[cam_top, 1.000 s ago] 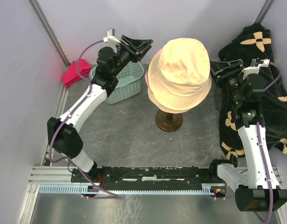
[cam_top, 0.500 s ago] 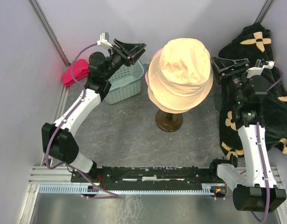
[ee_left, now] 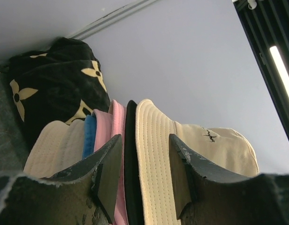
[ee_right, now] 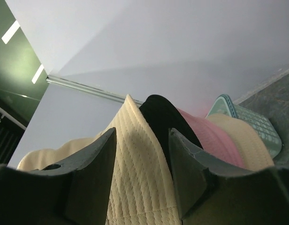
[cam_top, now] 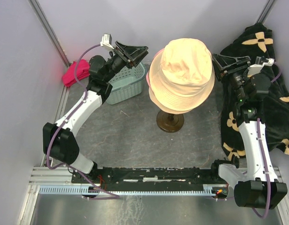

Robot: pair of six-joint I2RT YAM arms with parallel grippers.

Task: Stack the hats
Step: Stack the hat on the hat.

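Note:
The hats sit stacked on a stand in the middle, with the cream hat (cam_top: 183, 75) on top. My left gripper (cam_top: 135, 50) hangs open just off the stack's left brim. In the left wrist view the left gripper (ee_left: 144, 138) frames the edges of the cream hat (ee_left: 154, 159), black hat (ee_left: 131, 140) and pink hat (ee_left: 117, 117), with the blue hat (ee_left: 89, 133) and tan hat (ee_left: 55, 147) outside its left finger. My right gripper (cam_top: 225, 64) stands open at the right brim. In its wrist view the right gripper (ee_right: 142, 132) straddles the cream brim (ee_right: 135, 164), with the black hat (ee_right: 158, 112) and pink hat (ee_right: 210, 136) behind.
A teal basket (cam_top: 123, 85) stands under the left arm, with a magenta cloth (cam_top: 74, 72) by the left wall. A large black cloth with beige flowers (cam_top: 271, 93) lies under the right arm. The stand's round dark base (cam_top: 170, 122) rests on the grey table.
The left arm has swung its elbow left and drawn its gripper slightly back from the hats. The right gripper has risen a little beside the brim. The hats have not moved.

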